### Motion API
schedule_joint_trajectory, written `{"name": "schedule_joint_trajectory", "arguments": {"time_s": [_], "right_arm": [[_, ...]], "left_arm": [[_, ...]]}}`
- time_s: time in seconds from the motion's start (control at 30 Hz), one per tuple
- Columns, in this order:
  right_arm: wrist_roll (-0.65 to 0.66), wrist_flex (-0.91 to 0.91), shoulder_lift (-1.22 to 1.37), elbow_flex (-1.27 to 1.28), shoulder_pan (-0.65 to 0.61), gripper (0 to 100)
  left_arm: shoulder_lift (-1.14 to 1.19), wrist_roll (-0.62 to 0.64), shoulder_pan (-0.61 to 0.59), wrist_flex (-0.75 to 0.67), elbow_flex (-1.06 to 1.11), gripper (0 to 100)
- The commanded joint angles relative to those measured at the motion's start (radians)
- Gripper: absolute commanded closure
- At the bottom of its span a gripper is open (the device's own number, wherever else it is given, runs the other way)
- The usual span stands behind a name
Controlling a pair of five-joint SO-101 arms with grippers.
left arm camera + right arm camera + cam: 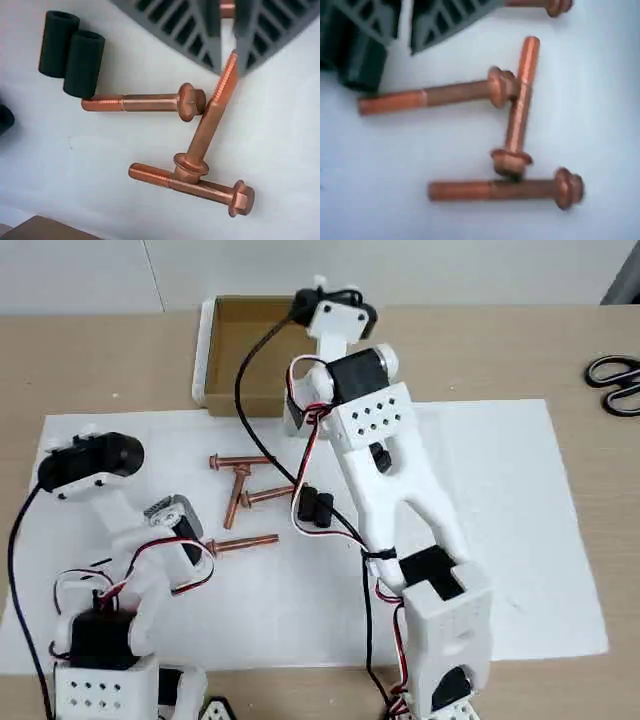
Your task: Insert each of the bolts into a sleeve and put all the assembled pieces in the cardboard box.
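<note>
1. Left gripper: lower left of the high view, low over the white paper sheet. Jaws drawn in to a thin slit, nothing gripped. A sliver of copper shows through the slit.
2. Lone bolt: left of centre, lying roughly level just right of the left gripper. One end is close to it; whether they touch, cannot tell.
3. Three more bolts lie in a cluster above it. Top bolt lies level. Upright bolt has its head against the top bolt's shaft. Side bolt lies level, its head against the upright bolt's shaft.
4. Black sleeves: two, side by side and touching, just right of the cluster at centre frame. The side bolt's threaded tip sits right at them.
5. Right gripper: jaws likewise at a thin slit, holding nothing. Its arm runs from lower right to upper centre, ending over the box's near right corner.
6. Cardboard box: upper centre-left, at the paper's top edge.
7. Scissors: far right edge, on the bare table, well apart from everything.
</note>
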Motion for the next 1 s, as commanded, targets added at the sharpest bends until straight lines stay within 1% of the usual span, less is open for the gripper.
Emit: {"name": "schedule_joint_trajectory", "arguments": {"time_s": [0.0, 0.37, 0.53, 0.8, 0.97], "right_arm": [[-0.011, 0.013, -0.062, 0.054, -0.004, 98.5], [-0.008, 0.01, -0.058, 0.239, -0.004, 99.5], [-0.006, 0.01, -0.059, 0.25, -0.005, 99.5], [-0.008, 0.013, -0.056, 0.256, -0.044, 99.4], [-0.005, 0.01, -0.059, 0.342, -0.051, 99.4]], "left_arm": [[-0.012, 0.002, -0.002, -0.002, -0.007, 99], [-0.012, 0.002, -0.002, -0.002, -0.007, 99], [-0.012, 0.002, -0.002, -0.002, -0.007, 99], [-0.012, 0.002, -0.002, -0.002, -0.007, 99], [-0.012, 0.002, -0.003, 0.003, -0.007, 99]]}}
